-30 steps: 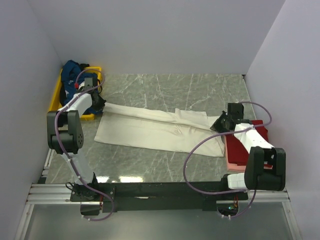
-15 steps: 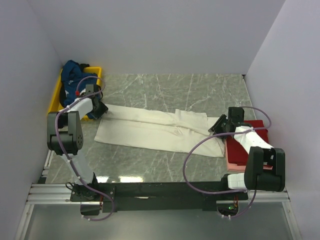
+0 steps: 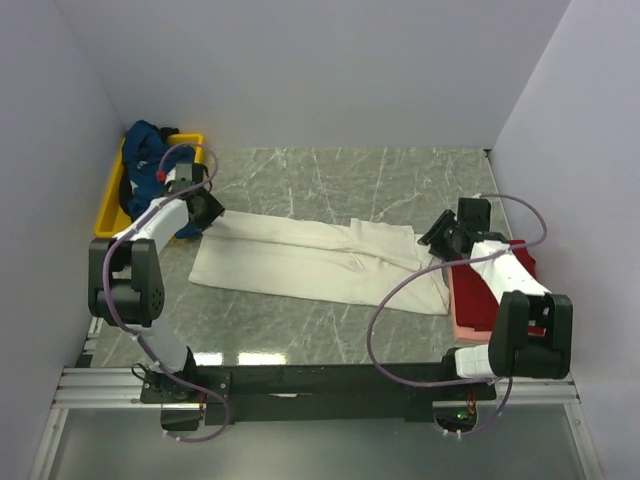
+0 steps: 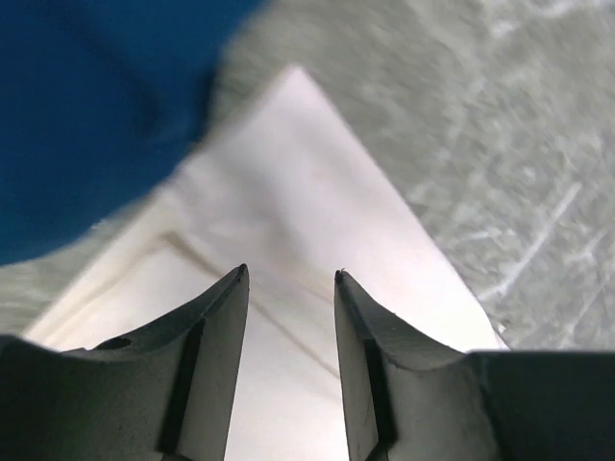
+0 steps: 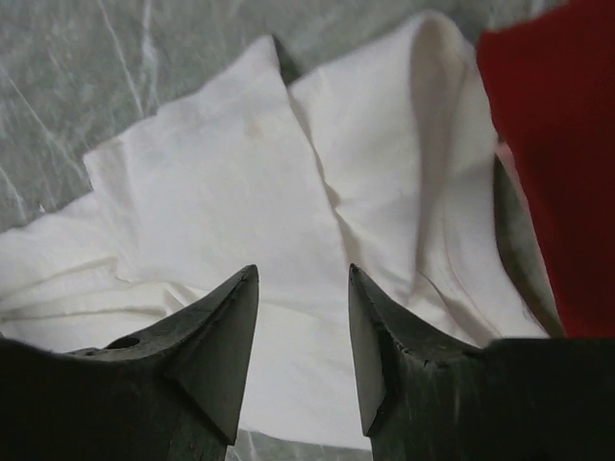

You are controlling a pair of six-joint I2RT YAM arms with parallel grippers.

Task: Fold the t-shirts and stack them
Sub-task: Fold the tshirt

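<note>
Cream-white t-shirt (image 3: 310, 262), left gripper (image 4: 288, 277) at its corner

Colour reference:

- Cream-white t-shirt (image 3: 310, 255): plain, no print. Seams and folds show only as faint grey shading.
- Dark teal-blue t-shirt (image 3: 143, 150): plain, and reads as saturated blue in the left wrist view.
- Red t-shirt (image 5: 553, 144): plain deep red.
- Pale pink t-shirt (image 3: 463, 328): plain, visible as a narrow pink border.
- Tray (image 3: 108, 195): solid yellow.
- Table (image 3: 340, 180): grey-green marble pattern with irregular white veins.
- Walls (image 3: 300, 70): uniform pale lavender-white.
- Left gripper (image 4: 288, 279) and right gripper (image 5: 303, 274): jaws matt dark grey to black.
</note>
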